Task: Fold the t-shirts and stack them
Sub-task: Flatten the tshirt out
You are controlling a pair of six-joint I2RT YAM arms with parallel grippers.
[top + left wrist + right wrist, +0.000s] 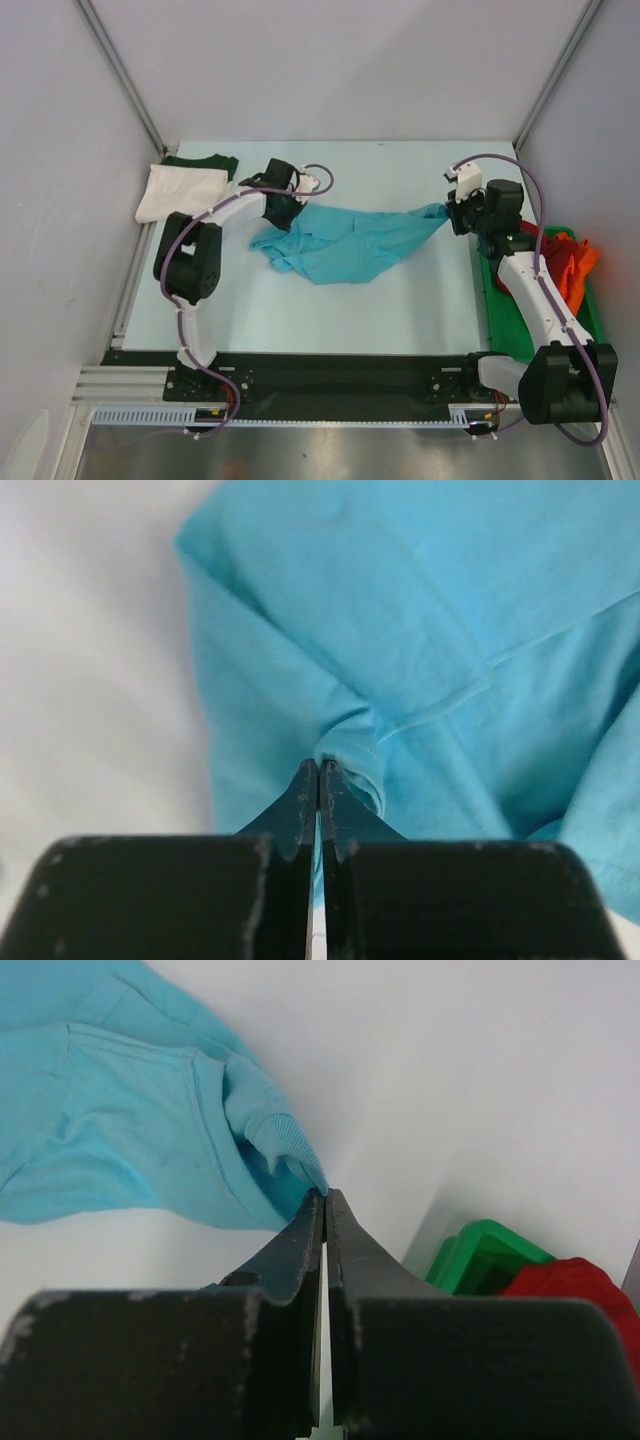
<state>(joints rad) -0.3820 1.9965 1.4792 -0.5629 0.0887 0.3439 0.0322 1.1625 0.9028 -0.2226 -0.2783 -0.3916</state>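
Observation:
The turquoise t-shirt [345, 243] lies mostly on the middle of the table, its right corner lifted by my right gripper. My left gripper [290, 205] is shut on its left edge; the left wrist view shows a bunched fold of the shirt [420, 630] pinched at the gripper's tip [318, 768]. My right gripper [452, 213] is shut on the shirt's right corner [150, 1090], pinched at the gripper's tip [325, 1196]. A folded white t-shirt [180, 190] lies on a dark green t-shirt [205, 160] at the far left. A red t-shirt [530, 235] and an orange t-shirt [570, 265] lie in the tray.
A flat green tray [590, 310] sits along the table's right edge, under the right arm; its corner [480, 1250] shows in the right wrist view with red cloth [580, 1290] in it. Grey walls stand close on the left, back and right.

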